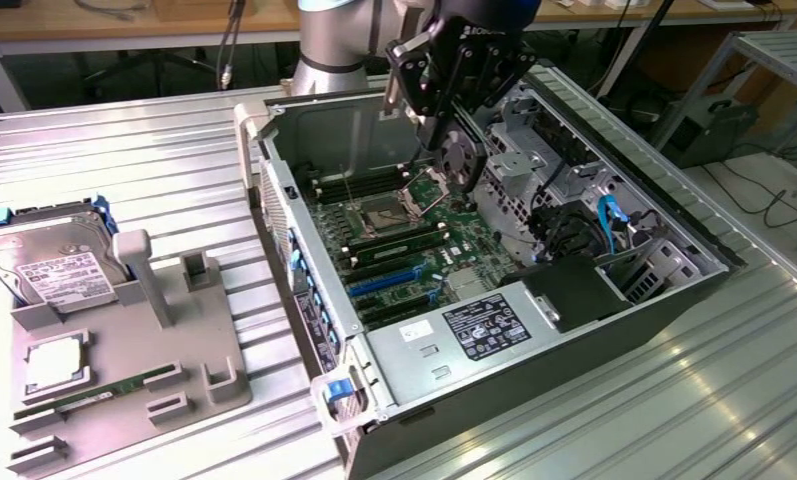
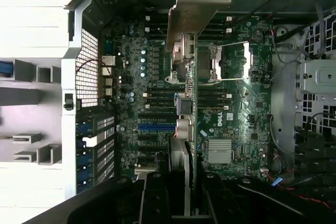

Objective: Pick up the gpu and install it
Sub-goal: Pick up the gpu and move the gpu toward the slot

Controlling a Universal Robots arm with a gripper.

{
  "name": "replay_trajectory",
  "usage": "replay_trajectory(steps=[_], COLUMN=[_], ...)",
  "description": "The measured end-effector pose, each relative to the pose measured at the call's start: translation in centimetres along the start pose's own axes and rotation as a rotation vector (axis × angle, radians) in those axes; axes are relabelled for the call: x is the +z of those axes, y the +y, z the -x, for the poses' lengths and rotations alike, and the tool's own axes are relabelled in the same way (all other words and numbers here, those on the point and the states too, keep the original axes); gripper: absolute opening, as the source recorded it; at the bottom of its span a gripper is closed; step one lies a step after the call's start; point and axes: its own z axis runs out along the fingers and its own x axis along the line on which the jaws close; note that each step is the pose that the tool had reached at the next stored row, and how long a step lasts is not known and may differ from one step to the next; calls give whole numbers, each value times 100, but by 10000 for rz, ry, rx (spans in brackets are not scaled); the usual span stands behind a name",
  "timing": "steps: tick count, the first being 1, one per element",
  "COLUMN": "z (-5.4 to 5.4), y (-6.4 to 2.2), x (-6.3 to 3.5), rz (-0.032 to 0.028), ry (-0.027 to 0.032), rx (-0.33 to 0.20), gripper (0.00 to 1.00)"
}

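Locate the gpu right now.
In the exterior view, the gpu hangs in the gripper over the motherboard of the open computer case, near the processor socket.

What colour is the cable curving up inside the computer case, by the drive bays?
The cable is bright blue, clearest in the exterior view.

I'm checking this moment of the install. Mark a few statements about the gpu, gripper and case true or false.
1. The gripper holds the gpu. True.
2. The gpu is seated in a slot. False: it is held over the motherboard, and the blue slots are bare.
3. The hard drive stands on the tray, outside the case. True.
4. The case is closed. False: its side is open and the motherboard is showing.
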Motion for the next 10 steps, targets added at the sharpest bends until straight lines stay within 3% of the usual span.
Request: replay_trajectory(steps=[8,10], z=[175,206], y=[-3,-3], x=[15,23], rz=[-1,-1], ry=[0,-34], rx=[-1,-34], gripper=[28,28])
